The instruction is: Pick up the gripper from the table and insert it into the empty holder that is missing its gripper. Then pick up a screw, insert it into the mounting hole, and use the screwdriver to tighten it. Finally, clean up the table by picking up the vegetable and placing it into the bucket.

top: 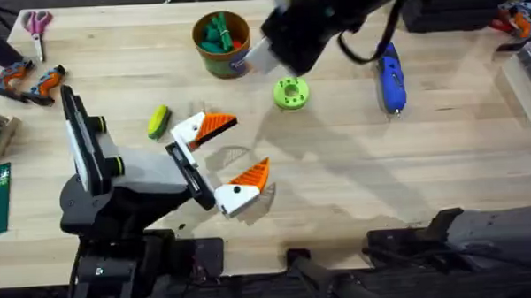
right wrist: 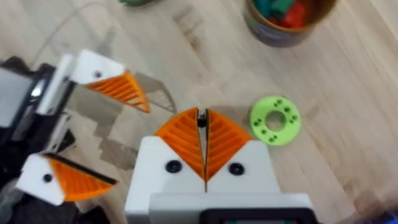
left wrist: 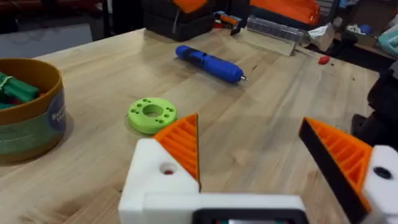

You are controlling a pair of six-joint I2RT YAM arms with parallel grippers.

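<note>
At table's far right: screwdriver (top: 390, 76) lengthwise, tip toward bases; left end effector (top: 233, 156) released, right end effector (right wrist: 203, 144) clenched.

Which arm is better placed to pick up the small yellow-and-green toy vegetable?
Left, probably: the left arm's fingers are open beside the vegetable; the right arm's fingers are shut, farther off.
</note>
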